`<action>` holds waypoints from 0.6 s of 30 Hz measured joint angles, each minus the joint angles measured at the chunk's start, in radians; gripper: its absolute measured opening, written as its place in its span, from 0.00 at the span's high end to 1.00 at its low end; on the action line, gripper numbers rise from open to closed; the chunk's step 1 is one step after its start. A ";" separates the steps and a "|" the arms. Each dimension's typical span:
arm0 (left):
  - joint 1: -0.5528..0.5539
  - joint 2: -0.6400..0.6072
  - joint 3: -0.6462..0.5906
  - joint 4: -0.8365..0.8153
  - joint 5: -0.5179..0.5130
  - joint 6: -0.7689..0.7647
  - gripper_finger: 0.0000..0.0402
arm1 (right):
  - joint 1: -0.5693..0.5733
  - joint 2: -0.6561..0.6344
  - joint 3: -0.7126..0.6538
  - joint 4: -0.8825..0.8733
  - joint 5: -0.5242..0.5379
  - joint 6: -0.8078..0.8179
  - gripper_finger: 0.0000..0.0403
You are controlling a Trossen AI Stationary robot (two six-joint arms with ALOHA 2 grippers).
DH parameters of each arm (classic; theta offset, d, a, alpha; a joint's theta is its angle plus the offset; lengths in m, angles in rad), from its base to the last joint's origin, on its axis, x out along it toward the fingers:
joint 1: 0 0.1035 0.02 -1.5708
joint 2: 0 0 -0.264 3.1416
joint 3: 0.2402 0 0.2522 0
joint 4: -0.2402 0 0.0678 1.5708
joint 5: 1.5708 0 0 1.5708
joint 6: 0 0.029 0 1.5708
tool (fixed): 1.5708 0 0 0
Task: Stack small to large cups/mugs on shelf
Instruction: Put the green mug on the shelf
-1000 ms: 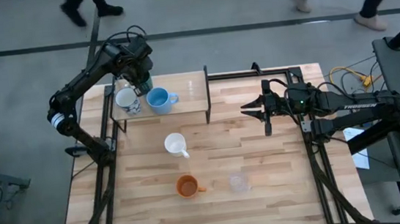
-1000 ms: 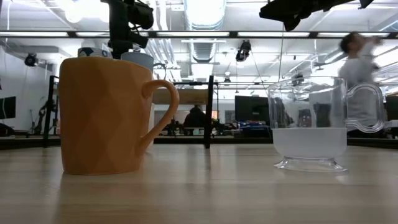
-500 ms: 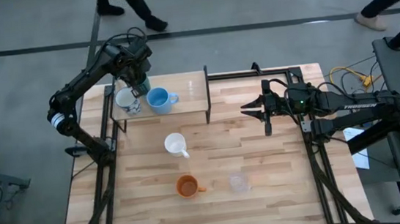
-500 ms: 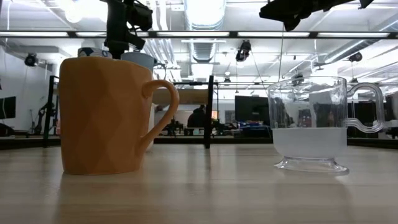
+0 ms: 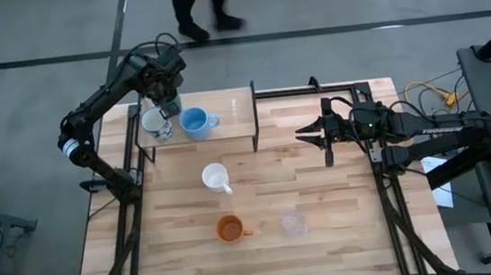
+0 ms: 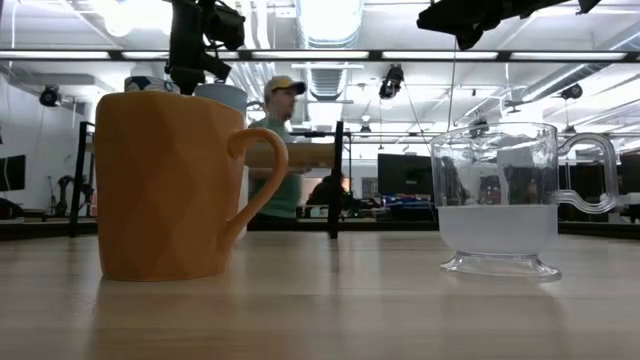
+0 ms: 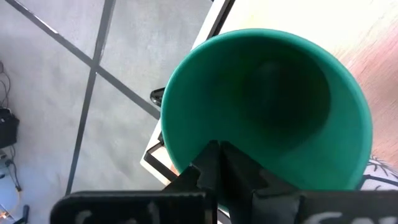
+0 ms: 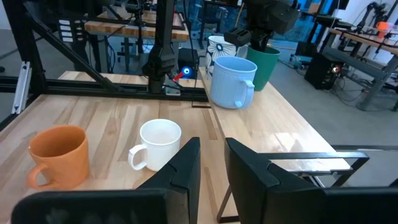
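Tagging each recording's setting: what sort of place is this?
Likely a robotics lab or workshop: exposed ceiling ducts, workbenches with equipment behind the table, and a person walking past.

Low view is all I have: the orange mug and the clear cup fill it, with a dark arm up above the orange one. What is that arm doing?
Observer: That is the left arm. Its left claw is shut on the rim of the dark green cup, at the back left corner of the shelf.
Operator: Anything on the shelf already?
Observer: Yes, the light blue cup and a patterned white cup stand side by side on it.
Operator: And the right arm?
Observer: The right claw hangs over the table's right side and holds nothing. The white mug sits mid-table between the orange mug and the shelf.
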 joint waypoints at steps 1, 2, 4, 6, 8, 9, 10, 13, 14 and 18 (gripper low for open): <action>0.000 0.000 0.000 0.000 0.000 0.000 1.00 | 0.000 0.000 0.000 0.000 0.000 0.000 0.83; 0.000 0.000 0.000 0.000 0.000 -0.001 1.00 | 0.000 0.000 0.000 0.000 0.000 0.000 0.83; 0.000 0.000 0.000 0.000 0.000 -0.002 1.00 | 0.000 0.000 0.000 0.000 0.000 0.000 0.83; 0.000 0.000 0.000 0.000 0.000 -0.002 1.00 | 0.000 0.000 0.000 0.000 0.000 0.000 0.83; 0.000 -0.001 0.000 0.000 0.000 -0.002 1.00 | 0.000 0.000 0.000 0.000 0.000 0.000 0.83; 0.000 -0.001 0.000 0.000 0.000 -0.002 1.00 | 0.000 0.000 0.000 0.000 0.000 0.000 0.83; 0.000 -0.001 0.000 0.000 0.000 -0.002 1.00 | 0.000 0.000 0.000 0.000 0.000 0.000 0.83; -0.001 -0.004 0.000 0.000 0.000 -0.002 1.00 | 0.000 0.000 0.000 0.000 0.000 0.000 0.83; -0.001 -0.005 0.001 0.000 0.000 -0.002 1.00 | 0.000 0.000 0.000 0.000 0.000 0.000 0.83; -0.001 -0.007 0.038 0.000 0.003 -0.002 1.00 | 0.000 0.000 0.000 0.000 0.000 0.000 0.83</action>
